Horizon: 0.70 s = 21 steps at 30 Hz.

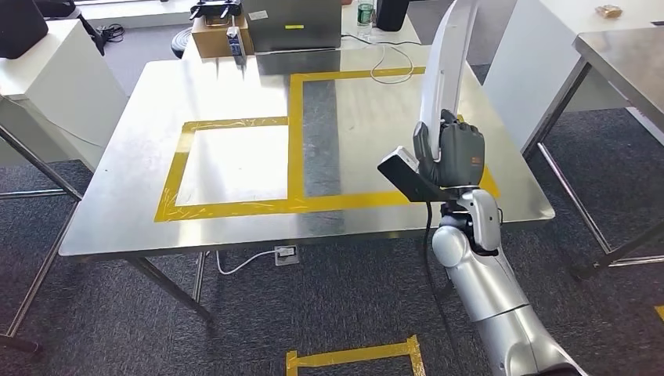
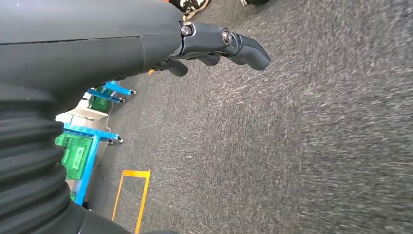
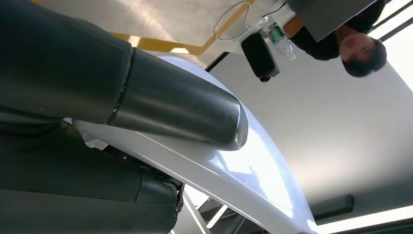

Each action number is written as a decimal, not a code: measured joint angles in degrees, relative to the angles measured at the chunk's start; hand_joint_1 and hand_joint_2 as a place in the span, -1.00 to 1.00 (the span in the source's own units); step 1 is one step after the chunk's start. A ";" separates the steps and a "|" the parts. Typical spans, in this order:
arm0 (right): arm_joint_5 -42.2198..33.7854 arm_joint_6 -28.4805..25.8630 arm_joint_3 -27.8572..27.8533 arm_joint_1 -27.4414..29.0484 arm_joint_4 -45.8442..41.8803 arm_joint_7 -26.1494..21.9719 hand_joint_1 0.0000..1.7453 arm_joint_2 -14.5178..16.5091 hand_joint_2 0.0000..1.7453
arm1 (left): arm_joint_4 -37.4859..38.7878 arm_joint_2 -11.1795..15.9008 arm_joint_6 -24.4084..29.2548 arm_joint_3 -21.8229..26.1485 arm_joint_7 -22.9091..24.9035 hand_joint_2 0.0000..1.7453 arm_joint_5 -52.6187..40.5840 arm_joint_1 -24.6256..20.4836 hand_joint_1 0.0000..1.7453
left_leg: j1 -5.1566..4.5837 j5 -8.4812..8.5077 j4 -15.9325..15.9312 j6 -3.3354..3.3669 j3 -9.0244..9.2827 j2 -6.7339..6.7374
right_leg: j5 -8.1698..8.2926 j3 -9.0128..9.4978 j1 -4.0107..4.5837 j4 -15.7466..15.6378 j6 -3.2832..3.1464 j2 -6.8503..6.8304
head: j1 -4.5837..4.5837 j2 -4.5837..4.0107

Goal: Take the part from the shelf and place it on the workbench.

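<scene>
The right hand (image 1: 452, 150), dark grey with a matte casing, is raised over the right front part of the workbench (image 1: 125, 164), its fingers wrapped around the lower end of the part (image 1: 444, 66): a long, thin, white panel with a smooth glossy skin, gently curved and narrowing, which stands nearly upright out of the fist and leans slightly toward the far side of the table. In the right wrist view the thick grey thumb (image 3: 180, 109) lies across the shiny white surface of the part (image 3: 253, 165), pressing on it. A black wrist camera block with a pale face juts out beside the hand, on top of the silver, rounded forearm. The workbench below is brushed sheet metal on slanted steel legs, reflective and streaked with glare, marked with yellow tape (image 1: 291, 141) in two adjoining rectangles. At its far edge sit a brown cardboard box (image 1: 221, 35), a grey laptop, a white cable (image 1: 391, 66) and a green-labelled bottle (image 1: 365, 12). The left hand (image 2: 214, 46) hangs over speckled grey carpet (image 2: 302, 136), holding nothing, its dark fingers loosely curled and slightly apart. Near it stand blue metal frames carrying green translucent blocks (image 2: 73, 155), and an outline of yellow tape lies on the floor.
</scene>
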 joint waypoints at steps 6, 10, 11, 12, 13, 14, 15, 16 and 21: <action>3.84 2.83 2.45 -12.14 15.52 2.61 1.00 0.13 -1.00 | 0.44 -0.02 -0.73 -0.08 -0.79 1.00 -0.52 -0.20 -1.00 | -0.40 18.04 -10.98 2.16 0.61 0.01 | -3.23 4.26 0.21 0.14 1.80 0.59 | 0.04 0.00; 6.30 6.23 4.18 -20.25 24.61 5.83 1.00 0.41 -1.00 | 0.40 -0.03 -1.31 -0.06 -0.11 1.00 0.38 -0.86 -1.00 | -0.01 17.39 -13.54 3.24 3.64 -0.10 | 0.79 -4.15 -0.02 11.29 2.85 -0.54 | 0.11 0.00; 7.16 7.29 4.71 -21.33 26.67 6.72 1.00 0.54 -1.00 | 0.40 0.01 -1.31 -0.02 -0.13 1.00 0.90 -0.93 -1.00 | 0.03 16.90 -14.02 3.39 4.62 -0.21 | -0.66 -6.51 -0.09 13.53 3.07 -0.70 | 0.11 0.00; 8.08 8.38 5.32 -21.95 28.41 7.57 1.00 0.74 -1.00 | 0.42 0.03 -1.31 0.06 -0.14 1.00 1.40 -0.87 -1.00 | 0.05 16.28 -14.34 3.44 5.67 -0.38 | -3.27 -8.34 -0.15 14.51 3.22 -0.75 | 0.11 0.00; 9.00 9.47 5.96 -22.38 29.96 8.35 1.00 1.09 -1.00 | 0.43 0.03 -1.31 0.20 -0.14 1.00 1.77 -0.73 -1.00 | 0.05 15.55 -14.50 3.43 6.72 -0.55 | -5.82 -9.60 -0.18 14.21 3.24 -0.78 | 0.12 0.00; 9.91 10.63 6.65 -22.88 31.41 9.03 1.00 1.56 -1.00 | 0.45 0.04 -1.31 0.34 -0.10 1.00 1.99 -0.56 -1.00 | -0.01 14.77 -14.55 3.39 7.73 -0.66 | -7.17 -10.33 -0.15 12.66 3.17 -0.81 | 0.11 0.00; 10.72 11.73 7.36 -23.46 32.75 9.59 1.00 2.08 -1.00 | 0.46 0.04 -1.31 0.46 0.03 1.00 2.10 -0.40 -1.00 | -0.11 14.00 -14.53 3.34 8.67 -0.73 | -6.63 -10.58 -0.08 10.07 2.95 -0.83 | 0.11 0.00; 11.35 12.68 7.99 -24.10 33.85 9.97 1.00 2.57 -1.00 | 0.47 0.03 -1.31 0.55 0.19 1.00 2.11 -0.30 -1.00 | -0.23 13.26 -14.52 3.29 9.50 -0.73 | -3.47 -10.36 0.07 6.44 2.55 -0.86 | 0.11 0.00; 12.53 14.20 10.07 -25.97 37.55 10.19 -0.50 4.38 -1.00 | 0.49 -0.11 -1.36 0.85 0.02 1.00 2.15 -0.42 -1.00 | -0.43 10.93 -13.90 1.94 11.25 -1.38 | 10.02 -8.70 0.99 -3.08 0.70 -0.52 | 0.12 0.00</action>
